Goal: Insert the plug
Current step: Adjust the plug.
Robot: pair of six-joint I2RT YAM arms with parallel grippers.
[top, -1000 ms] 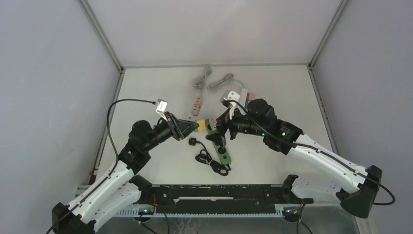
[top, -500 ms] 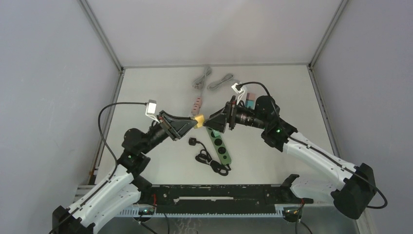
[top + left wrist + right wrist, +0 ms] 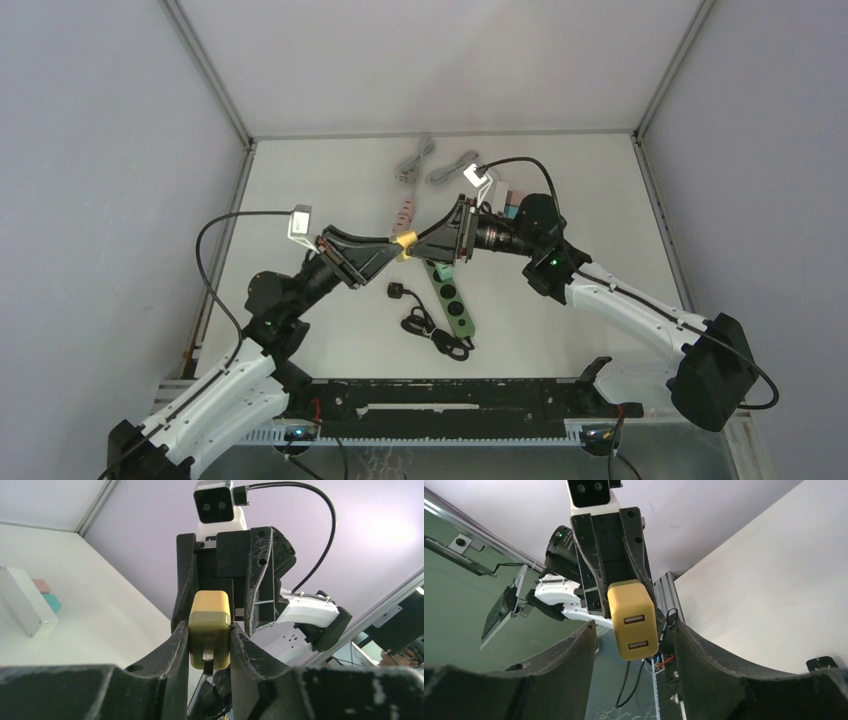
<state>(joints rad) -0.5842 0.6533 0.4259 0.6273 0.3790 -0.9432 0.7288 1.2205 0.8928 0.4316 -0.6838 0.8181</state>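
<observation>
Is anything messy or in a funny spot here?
Nothing looks broken. The yellow plug is up in the air, pinched by the left gripper. The right gripper has its open fingers on either side of the plug, not touching it. Down on the table, a black cord lies tangled beside the green power strip.

Soft, even light w/ faint shadows; wrist cams: plug sharp, nr foreground dark & blurry.

The yellow block plug, two USB ports on one face, is pinched in the left hand above the far end of the green power strip lying flat on the worktop.
</observation>
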